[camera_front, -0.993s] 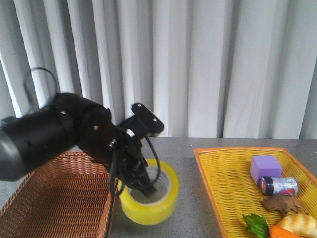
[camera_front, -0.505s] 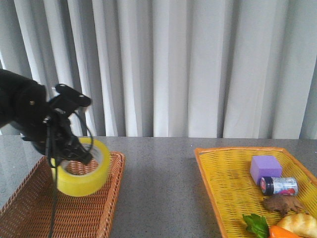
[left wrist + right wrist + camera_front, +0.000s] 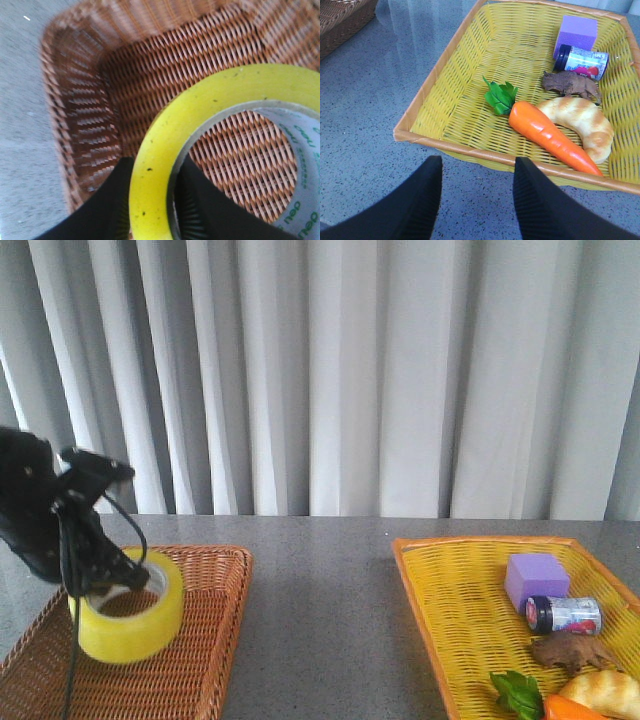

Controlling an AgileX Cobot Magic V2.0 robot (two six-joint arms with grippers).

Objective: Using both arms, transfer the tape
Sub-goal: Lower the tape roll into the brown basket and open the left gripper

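The left pincer (image 3: pixel 118 578) grips the tape (image 3: pixel 128 608) by its wall, one finger (image 3: pixel 192 200) inside the core, holding it over the brown basket (image 3: pixel 190 660). The right pincer (image 3: pixel 475 200) hangs wide, empty, just short of the yellow basket (image 3: pixel 445 145).

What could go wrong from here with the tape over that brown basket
The left tool pinches only one wall of the tape, so the roll could swing or slip out crooked. It hangs near the brown basket's front-left side, so an early release might tip it against the rim rather than flat inside.
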